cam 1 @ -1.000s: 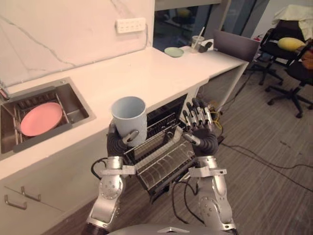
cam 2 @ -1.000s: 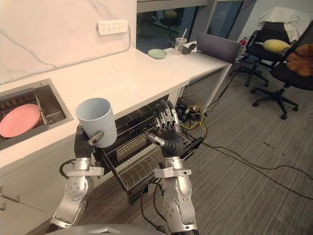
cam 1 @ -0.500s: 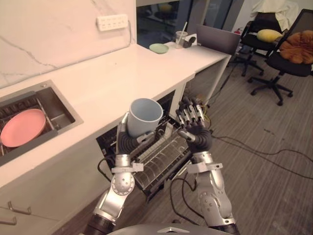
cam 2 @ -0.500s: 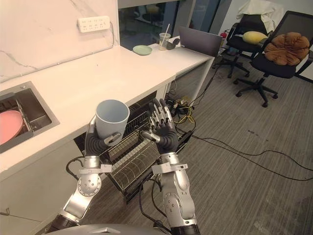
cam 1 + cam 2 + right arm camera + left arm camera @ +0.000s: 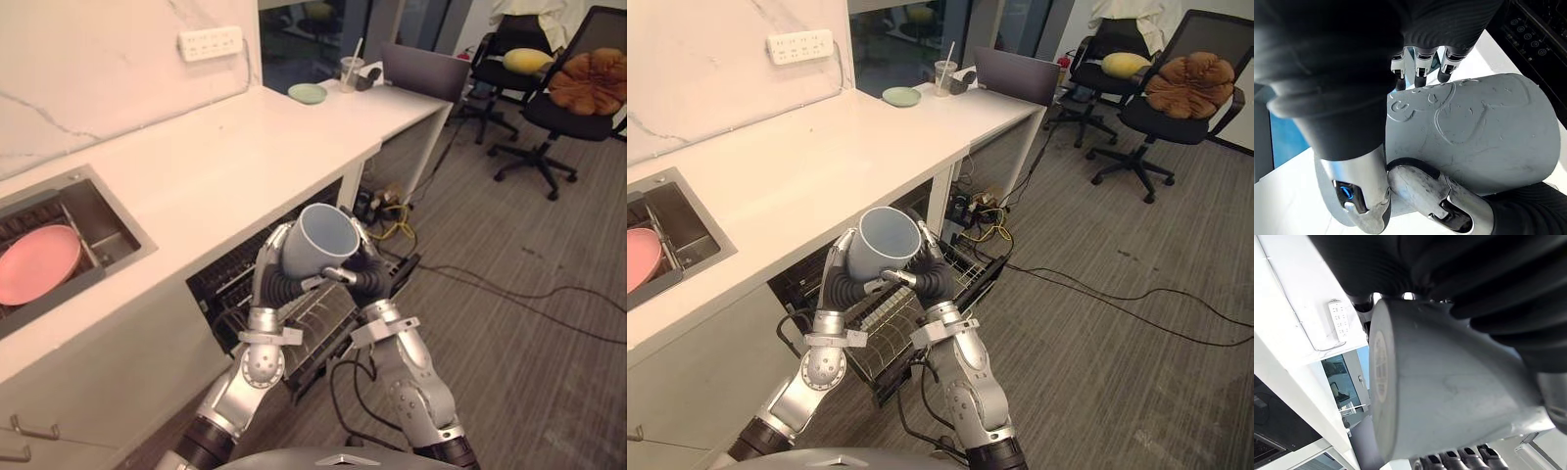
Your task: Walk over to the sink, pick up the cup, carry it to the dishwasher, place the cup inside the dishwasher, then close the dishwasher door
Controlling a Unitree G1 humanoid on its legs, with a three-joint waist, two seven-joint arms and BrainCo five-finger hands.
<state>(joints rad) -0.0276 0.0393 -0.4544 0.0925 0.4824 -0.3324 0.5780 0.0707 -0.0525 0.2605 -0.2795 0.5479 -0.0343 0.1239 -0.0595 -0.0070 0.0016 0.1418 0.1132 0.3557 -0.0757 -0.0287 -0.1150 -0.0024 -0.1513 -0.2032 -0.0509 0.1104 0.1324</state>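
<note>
My left hand (image 5: 277,279) holds the pale blue cup (image 5: 328,245) from below and is shut on it. The cup is tilted, its mouth facing up and to the right. It hangs over the wire rack (image 5: 318,318) pulled out of the open dishwasher under the counter. My right hand (image 5: 370,274) presses against the cup's right side. In the right wrist view its fingertips (image 5: 1420,71) rest on the cup (image 5: 1474,137) and a thumb curls under it. The left wrist view shows the cup (image 5: 1449,382) close up, bottom foremost.
The dishwasher door (image 5: 985,269) hangs open over the floor. A sink (image 5: 98,220) with a pink plate (image 5: 34,264) lies to the left in the white counter (image 5: 225,147). Farther along stand a green plate (image 5: 307,93) and a laptop (image 5: 421,70). Office chairs (image 5: 578,88) stand at the right.
The camera has shifted. My left hand has tipped the upright cup and brought it right, over the rack. My right hand, open beside it before, has closed in on the cup.
</note>
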